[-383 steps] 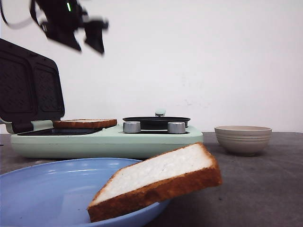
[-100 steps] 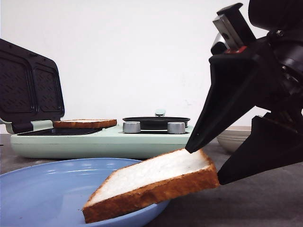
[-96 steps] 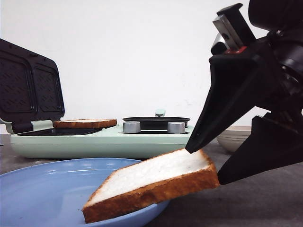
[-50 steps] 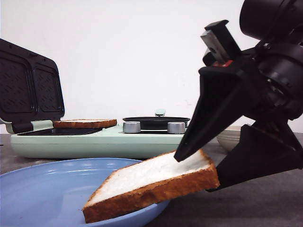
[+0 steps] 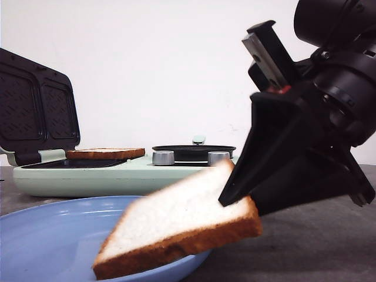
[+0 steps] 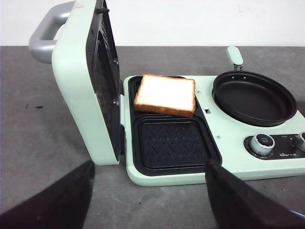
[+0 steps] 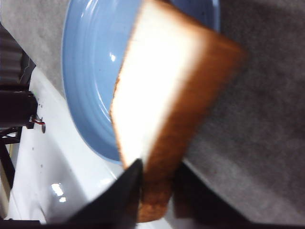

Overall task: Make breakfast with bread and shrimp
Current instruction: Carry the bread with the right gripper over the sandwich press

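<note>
My right gripper point(image 5: 238, 204) is shut on one corner of a bread slice point(image 5: 182, 214), white with brown crust. The slice tilts, its far end low over a blue plate point(image 5: 47, 235). In the right wrist view the fingers point(image 7: 128, 191) pinch the crust of this bread point(image 7: 162, 81) above the plate point(image 7: 90, 71). A second bread slice point(image 6: 166, 94) lies on the back grill plate of the mint sandwich maker point(image 6: 162, 179); it shows in the front view too point(image 5: 106, 153). My left gripper point(image 6: 149, 164) hangs open in front of that appliance, holding nothing. The shrimp is out of view.
The sandwich maker's lid point(image 5: 35, 111) stands open at the left. A black pan point(image 6: 252, 98) sits on its right half, with silver knobs point(image 5: 163, 157) in front. My right arm fills the right side of the front view.
The right gripper came in from the right, closed on the near slice's corner and raised it; the slice has shifted a little left. The left arm left the front view earlier.
</note>
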Available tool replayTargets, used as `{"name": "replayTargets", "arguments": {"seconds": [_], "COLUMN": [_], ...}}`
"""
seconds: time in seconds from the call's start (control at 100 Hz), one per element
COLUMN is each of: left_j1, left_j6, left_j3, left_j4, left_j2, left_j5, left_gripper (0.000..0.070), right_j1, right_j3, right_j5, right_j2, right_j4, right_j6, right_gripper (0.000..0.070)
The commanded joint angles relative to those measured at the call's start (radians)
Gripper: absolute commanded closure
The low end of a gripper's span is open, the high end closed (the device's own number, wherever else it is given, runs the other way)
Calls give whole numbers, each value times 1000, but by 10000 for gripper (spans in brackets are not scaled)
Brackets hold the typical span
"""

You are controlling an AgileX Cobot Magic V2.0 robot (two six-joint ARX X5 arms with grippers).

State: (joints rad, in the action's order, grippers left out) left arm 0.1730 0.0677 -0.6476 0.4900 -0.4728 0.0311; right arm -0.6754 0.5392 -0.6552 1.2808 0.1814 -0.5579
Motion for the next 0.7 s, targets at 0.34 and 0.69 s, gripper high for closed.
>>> {"name": "replayTargets", "arguments": {"seconds": [0.34, 0.69], "left_j1": [0, 0], "left_j6": [-7, -7], "left_j3": [-3, -3], "left_j4": [-7, -8], "left_j2": [-3, -3], "left_j5": [3, 3], "left_gripper": [310, 310], "right_j1": [-10, -10], "right_j3": [8, 109], "right_j5": [-50, -17], "right_j2": [2, 2], "right_j4": [-185, -268], "right_j6": [-92, -161], "right_gripper": [700, 700]}}
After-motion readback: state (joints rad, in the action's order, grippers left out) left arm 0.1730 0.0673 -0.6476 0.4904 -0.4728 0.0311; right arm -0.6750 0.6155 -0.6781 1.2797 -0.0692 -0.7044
